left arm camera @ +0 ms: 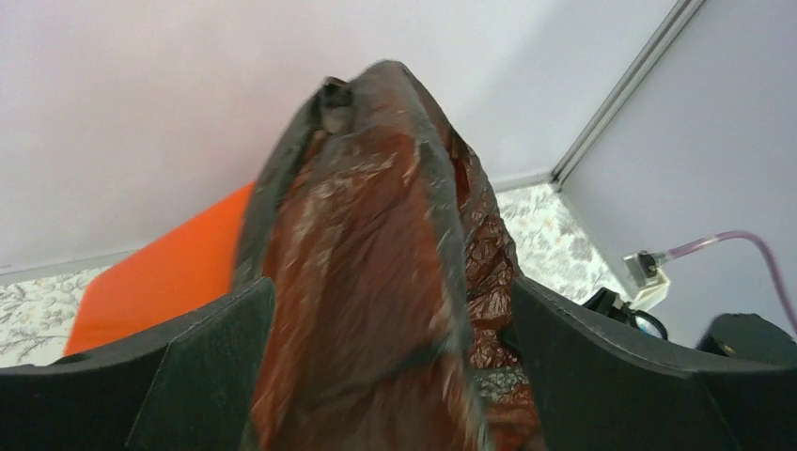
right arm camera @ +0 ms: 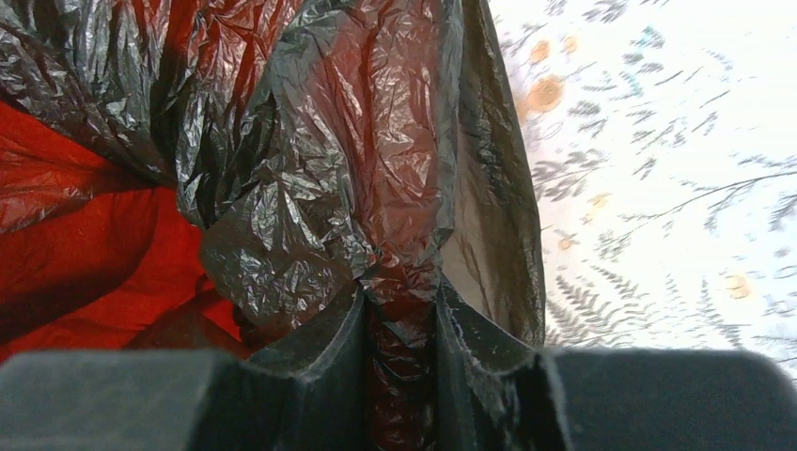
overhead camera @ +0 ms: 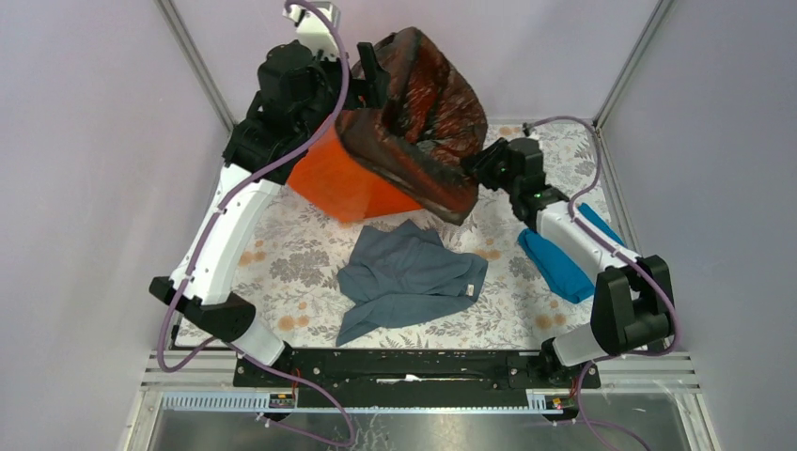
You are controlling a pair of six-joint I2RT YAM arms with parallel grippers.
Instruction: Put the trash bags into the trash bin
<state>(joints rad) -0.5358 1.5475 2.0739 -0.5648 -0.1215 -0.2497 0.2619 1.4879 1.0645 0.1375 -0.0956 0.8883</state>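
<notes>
The orange trash bin (overhead camera: 343,183) lies tilted at the back of the table, its mouth facing right. The black trash bag (overhead camera: 423,103) is draped over that mouth and looks brownish against the orange. My left gripper (overhead camera: 373,70) is at the bag's upper back edge. In the left wrist view its jaws (left arm camera: 393,376) stand wide apart with the bag (left arm camera: 367,263) between them and the bin (left arm camera: 160,272) to the left. My right gripper (overhead camera: 475,169) is at the bag's lower right edge. In the right wrist view it (right arm camera: 399,319) is shut on a fold of the bag (right arm camera: 329,141).
A crumpled grey cloth (overhead camera: 409,277) lies in front of the bin on the floral mat (overhead camera: 282,263). A folded blue cloth (overhead camera: 554,263) lies under my right arm. Enclosure walls and corner posts stand close behind the bin.
</notes>
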